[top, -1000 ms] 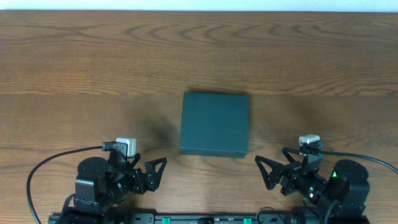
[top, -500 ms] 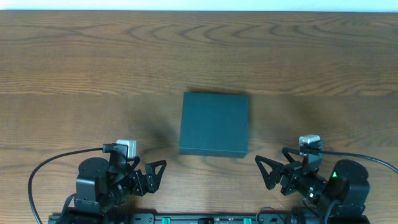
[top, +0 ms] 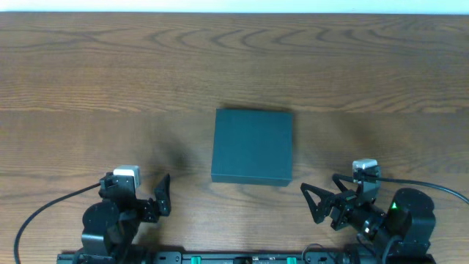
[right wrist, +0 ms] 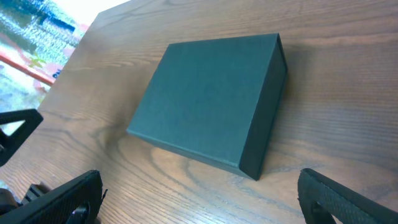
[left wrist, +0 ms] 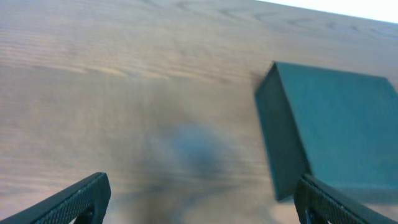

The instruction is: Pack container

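The container is a dark teal-green rectangular box, lid closed, lying flat at the table's middle. It also shows in the left wrist view at the right and in the right wrist view at the centre. My left gripper is open and empty near the front edge, left of the box and apart from it. Its fingers frame bare wood in the left wrist view. My right gripper is open and empty near the front edge, just right of the box's near corner.
The wooden table stretches bare behind and beside the box. No snack packets are in view. Black cables run from both arms' wrists out to the sides.
My left arm has turned and drawn back to the left, its gripper now further from the box. The right arm and the box have not moved.
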